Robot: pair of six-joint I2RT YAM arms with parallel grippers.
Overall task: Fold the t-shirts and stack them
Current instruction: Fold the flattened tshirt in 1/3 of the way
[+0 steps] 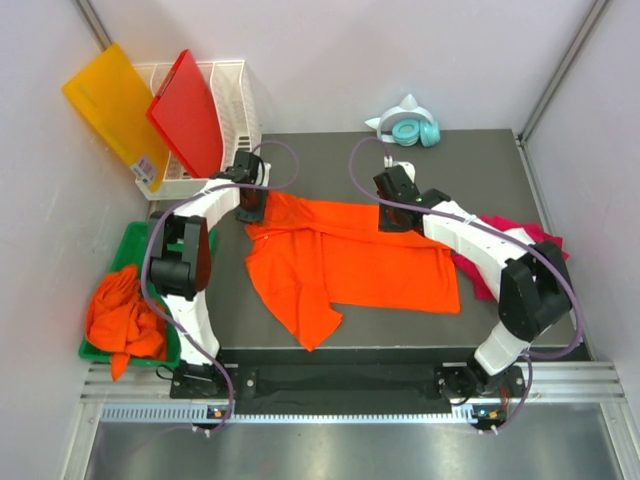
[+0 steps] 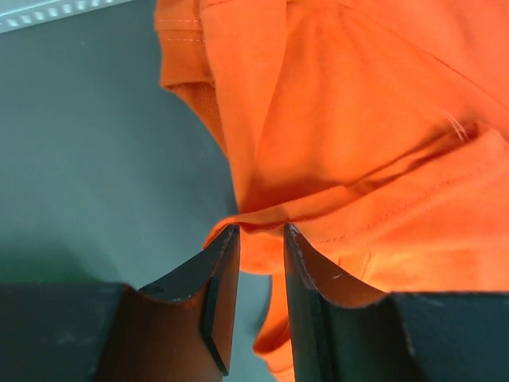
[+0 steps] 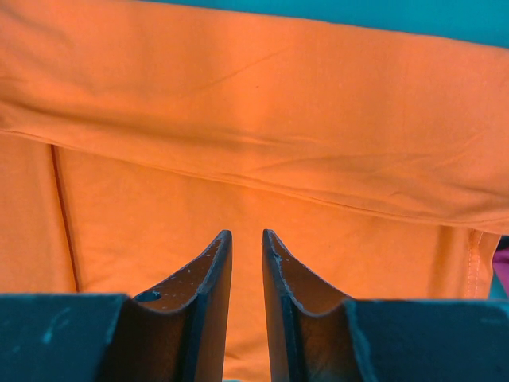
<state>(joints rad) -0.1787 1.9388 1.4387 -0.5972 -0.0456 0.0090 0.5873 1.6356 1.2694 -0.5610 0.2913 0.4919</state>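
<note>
If you start at the left pincer (image 2: 261, 228), its jaws stand just a slit apart with a raised ridge of orange cloth right at the tips. I honestly can't tell if it's nipping that ridge or only touching it. Same story with the right pincer (image 3: 246, 233): narrow gap, tips well above flat orange fabric, a long crease lying just beyond them, and I can't say if any cloth is caught.

Going outward, both sit along the far edge of the orange t-shirt (image 1: 370, 260). The left one is at its far-left corner and the right one further along toward the middle. So the whole body of the shirt lies on the near side of both pincers, toward the arm bases, with its long axis running left to right across the counter (image 1: 480, 170). My guess is any fold has to come toward the near edge.

The shirt's right half looks smooth and squared off. The left end is bunched, with a flap trailing down toward the near edge, closer to the left arm.

A magenta t-shirt (image 1: 545, 238) peeks out behind the right arm.
</note>
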